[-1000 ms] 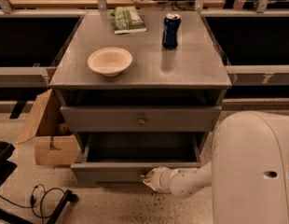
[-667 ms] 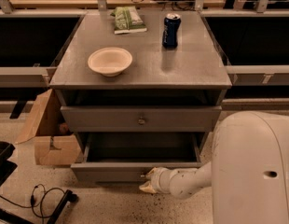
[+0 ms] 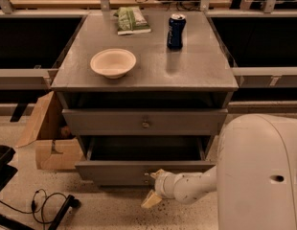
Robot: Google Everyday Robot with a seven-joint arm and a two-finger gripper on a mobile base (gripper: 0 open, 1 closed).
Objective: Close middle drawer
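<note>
Now: the middle drawer (image 3: 115,172) stands pulled out of the cabinet, its dark box open to view and its front low at 6 o'clock beneath the cabinet top (image 3: 196,75). Against a second ago the open gap reads slightly narrower and the front a touch nearer the carcass. My judgement is that the hand is standing still, with most of the travel left.

The gripper (image 3: 152,189) is at the front's lower edge, just at 3 o'clock of the small knob (image 3: 146,176). Its fingers are spread apart and hold nothing; the upper one seems to meet the front, the lower hangs beneath it.

Above, the top drawer (image 3: 187,122) carries its own knob. On the cabinet top are a bowl (image 3: 113,63) at 10 o'clock, a can (image 3: 176,31) at 1 o'clock and a packet (image 3: 132,20) at 12. A cardboard box (image 3: 48,138) stands at 9 o'clock of the drawer.
</note>
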